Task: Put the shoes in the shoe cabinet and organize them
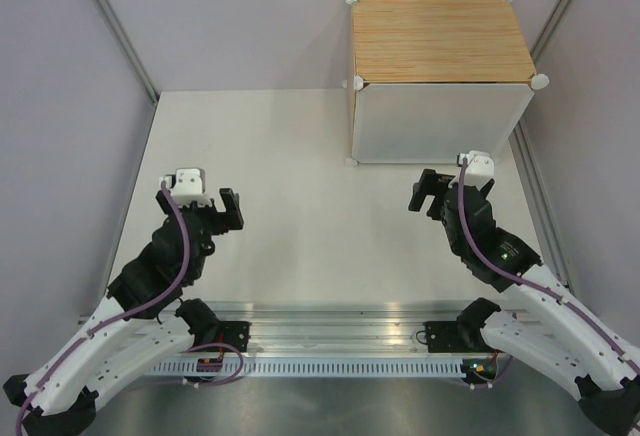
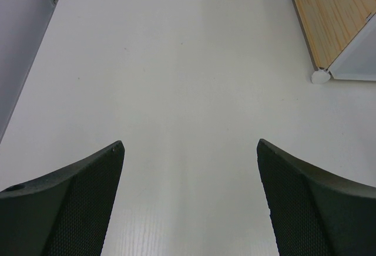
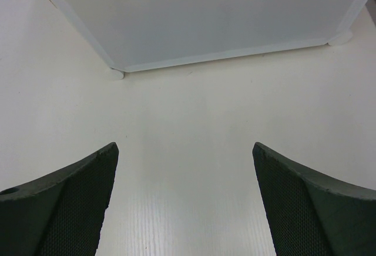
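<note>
Left gripper (image 1: pixel 232 208) and right gripper (image 1: pixel 425 194) hover released, empty, apparently parked before the shut shoe cabinet (image 1: pixel 440 46) (no shoes visible).

The top view looks steeply down from above and behind the arms (image 1: pixel 150 276), their bases at its lower edge, and takes in the whole table (image 1: pixel 290 146), with the cabinet (image 1: pixel 440 36) at far right. The left wrist view sits low over the table, looking forward past the left gripper (image 2: pixel 189 143) — the cabinet's near left corner cuts its upper right. The right wrist view, past the right gripper (image 3: pixel 185 145), faces the door (image 3: pixel 205 15) from close by. All three share cabinet and table.
</note>
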Robot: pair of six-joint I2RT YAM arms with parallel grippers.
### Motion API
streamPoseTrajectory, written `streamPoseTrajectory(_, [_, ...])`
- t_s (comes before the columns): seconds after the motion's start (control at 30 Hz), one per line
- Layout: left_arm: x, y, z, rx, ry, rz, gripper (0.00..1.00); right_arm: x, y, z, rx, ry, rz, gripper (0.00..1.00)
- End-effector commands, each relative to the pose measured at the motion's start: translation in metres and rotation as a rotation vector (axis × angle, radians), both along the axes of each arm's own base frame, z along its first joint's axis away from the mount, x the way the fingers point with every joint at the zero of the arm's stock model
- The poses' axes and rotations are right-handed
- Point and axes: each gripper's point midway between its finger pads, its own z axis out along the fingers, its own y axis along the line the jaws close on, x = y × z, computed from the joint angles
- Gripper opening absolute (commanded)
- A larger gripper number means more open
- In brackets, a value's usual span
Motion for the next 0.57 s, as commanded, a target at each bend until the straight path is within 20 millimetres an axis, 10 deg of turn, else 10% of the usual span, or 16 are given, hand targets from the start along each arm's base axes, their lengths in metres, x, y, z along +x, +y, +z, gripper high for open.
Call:
streamPoseTrajectory(0.0, [0.004,-0.005,0.002,-0.028,-0.009,0.003,0.96,0.001,-0.006,0.003,0.006,-0.011,-0.044,0.98])
streamPoseTrajectory(0.53, [0.005,-0.007,0.002,-0.023,-0.006,-0.007,0.96,0.008,-0.01,-0.008,-0.026,0.043,-0.116,0.98])
